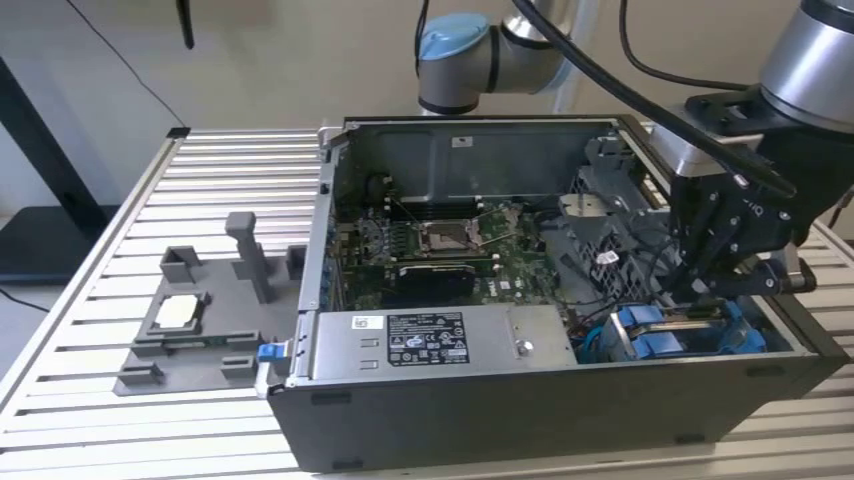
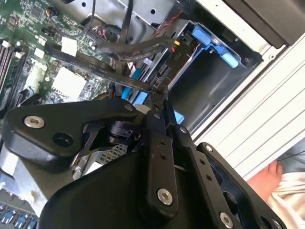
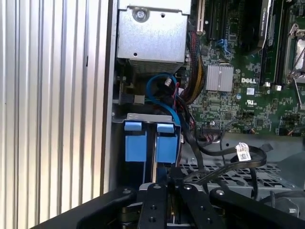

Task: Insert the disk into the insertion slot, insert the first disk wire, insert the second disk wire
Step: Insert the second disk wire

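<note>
A robot arm's pincer hangs inside an open computer case, pressed together on a black wire. The disk, blue-framed, sits in its bay just beneath. The first-wire step seems in hand; seating the plug calls for careful alignment.

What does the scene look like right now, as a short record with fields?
table: slatted metal, holding everything
computer case: open, motherboard exposed
end effector: down inside the case at the drive bay
disk: blue carrier tabs showing in the bay
black cables: running beside the bay
grey fixture: on the table, exterior view's left
</note>
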